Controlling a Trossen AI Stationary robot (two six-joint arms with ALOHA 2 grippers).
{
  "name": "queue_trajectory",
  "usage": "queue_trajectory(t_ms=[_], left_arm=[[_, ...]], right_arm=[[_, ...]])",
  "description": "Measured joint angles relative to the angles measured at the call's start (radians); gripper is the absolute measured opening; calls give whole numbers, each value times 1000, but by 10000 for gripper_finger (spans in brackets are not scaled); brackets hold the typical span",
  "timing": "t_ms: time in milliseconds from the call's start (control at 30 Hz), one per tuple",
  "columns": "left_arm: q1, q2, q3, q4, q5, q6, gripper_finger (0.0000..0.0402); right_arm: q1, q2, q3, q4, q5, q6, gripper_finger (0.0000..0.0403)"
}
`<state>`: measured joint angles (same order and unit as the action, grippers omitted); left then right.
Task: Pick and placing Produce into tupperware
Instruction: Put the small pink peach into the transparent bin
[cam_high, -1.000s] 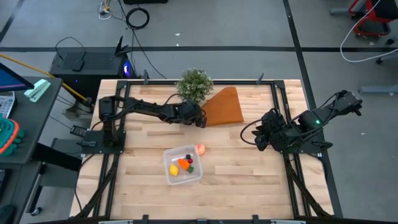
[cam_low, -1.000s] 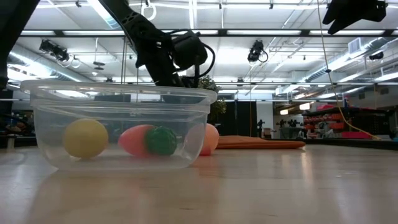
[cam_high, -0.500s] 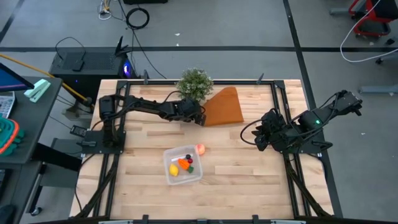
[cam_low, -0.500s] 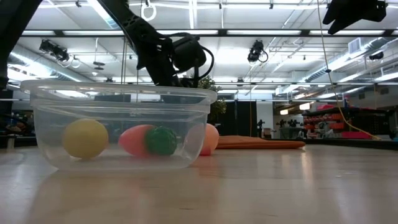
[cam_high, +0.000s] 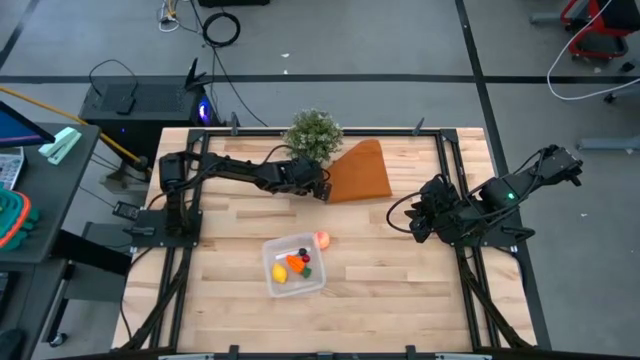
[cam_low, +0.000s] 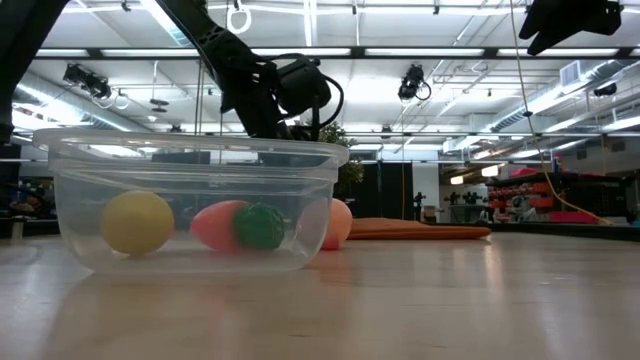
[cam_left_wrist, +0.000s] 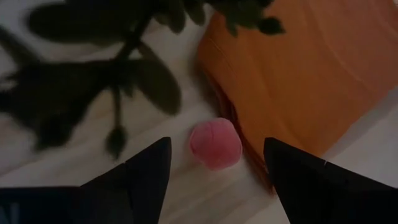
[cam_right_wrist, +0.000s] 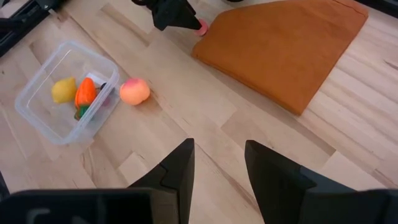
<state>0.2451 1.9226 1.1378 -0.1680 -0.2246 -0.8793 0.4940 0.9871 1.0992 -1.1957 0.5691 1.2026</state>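
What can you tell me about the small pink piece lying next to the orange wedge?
The small pink piece is round, soft pink with a slightly mottled, matte skin, like a tiny toy fruit. It lies on the bare wooden table, right against the edge of the big orange wedge and below the plant's leaves. The left tool hovers open, one finger on each side, not touching it. In the right wrist view it peeks out beside that tool.

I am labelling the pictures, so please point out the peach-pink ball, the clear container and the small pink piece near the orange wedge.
peach-pink ball (cam_right_wrist: 134, 91), right wrist view, middle of the ball.
clear container (cam_right_wrist: 38, 119), right wrist view, its near rim.
small pink piece (cam_left_wrist: 215, 143), left wrist view, its centre.
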Motion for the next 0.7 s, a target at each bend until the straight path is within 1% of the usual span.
queue_trajectory(t_ms=[333, 533, 700], left_arm=[[0, 41, 3, 19, 19, -25, 261], [1, 41, 2, 39, -9, -26, 259], [1, 42, 2, 40, -10, -26, 246]], right_arm=[[0, 0, 0, 19, 1, 1, 114], [0, 7, 0, 24, 3, 3, 114], [0, 14, 0, 28, 3, 4, 114]])
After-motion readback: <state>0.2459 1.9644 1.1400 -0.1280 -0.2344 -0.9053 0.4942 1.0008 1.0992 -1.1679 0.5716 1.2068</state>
